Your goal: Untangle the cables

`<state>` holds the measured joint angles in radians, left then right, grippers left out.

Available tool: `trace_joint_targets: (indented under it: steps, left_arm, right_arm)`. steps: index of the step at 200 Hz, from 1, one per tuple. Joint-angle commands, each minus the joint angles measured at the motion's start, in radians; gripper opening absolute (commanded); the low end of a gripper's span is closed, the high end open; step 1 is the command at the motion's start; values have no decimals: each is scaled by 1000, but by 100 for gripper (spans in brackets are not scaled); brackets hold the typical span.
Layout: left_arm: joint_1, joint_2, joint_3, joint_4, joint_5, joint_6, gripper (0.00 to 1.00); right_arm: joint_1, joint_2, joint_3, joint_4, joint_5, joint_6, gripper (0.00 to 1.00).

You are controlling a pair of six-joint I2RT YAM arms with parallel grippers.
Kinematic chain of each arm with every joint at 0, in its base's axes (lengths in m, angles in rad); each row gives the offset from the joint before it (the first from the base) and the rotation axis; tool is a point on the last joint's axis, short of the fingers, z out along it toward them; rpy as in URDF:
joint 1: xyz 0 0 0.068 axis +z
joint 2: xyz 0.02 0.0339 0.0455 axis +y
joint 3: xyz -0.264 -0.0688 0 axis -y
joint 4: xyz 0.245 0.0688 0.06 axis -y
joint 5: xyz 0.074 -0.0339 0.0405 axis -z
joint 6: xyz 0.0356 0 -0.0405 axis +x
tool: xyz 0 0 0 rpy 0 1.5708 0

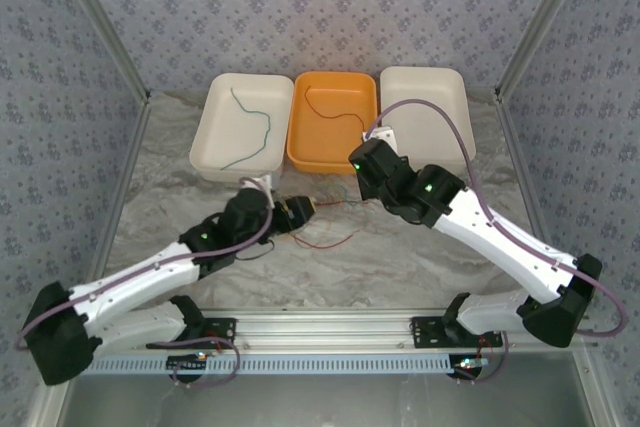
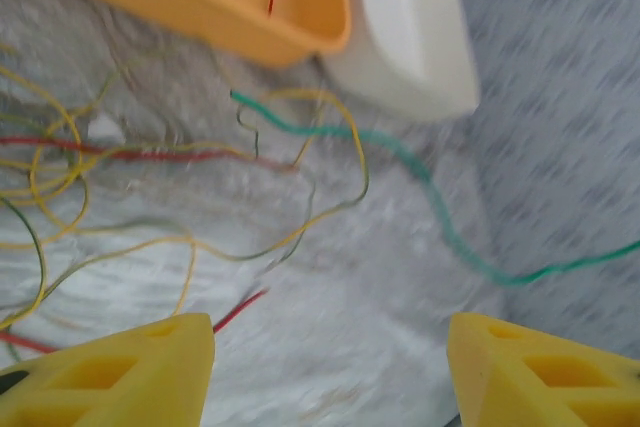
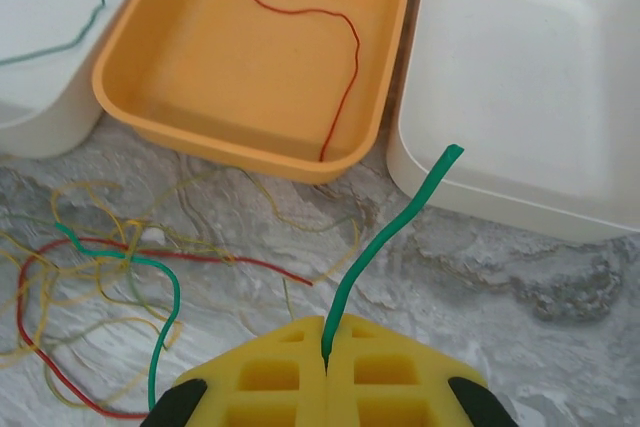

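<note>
My right gripper is shut on a green cable. The cable's free end points toward the right white tray, and its other length loops back into the tangle. That tangle of thin yellow cables and a red cable lies on the marble table in front of the trays. My left gripper hangs open well above the table, with nothing between its yellow fingers. The green cable runs ahead of it, and a red end lies close to the left finger.
Three trays stand in a row at the back. The left white tray holds a green cable. A red cable lies in the orange tray. The right white tray has nothing in it. Both arms meet over the tangle.
</note>
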<state>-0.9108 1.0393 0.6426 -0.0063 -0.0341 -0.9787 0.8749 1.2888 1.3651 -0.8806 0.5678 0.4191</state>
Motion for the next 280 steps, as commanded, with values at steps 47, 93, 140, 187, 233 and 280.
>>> trace_joint_targets:
  steps: [47,93,140,187,233,280]
  left_arm:
    - [-61,136,100,6,-223,153,84]
    - [-55,167,136,-33,-248,113,84]
    - [-36,-18,41,-91,-378,41,82]
    - [242,-220,70,-277,-74,47,83]
    - [271,-177,209,-257,115,-48,83]
    - [188,-78,91,103,81,-333,72]
  right_arm:
    - [112,179,198,-504,521,239,0]
    - [100,-30,108,-481,676,349,0]
    - [-67,-185,26,-202,511,122,0]
    - [-108,-195,-127,376,-86,29,0]
    - [-89,-47,-110,540,-267,-38,0]
    - [-77,15,-124,632,-330,72,0]
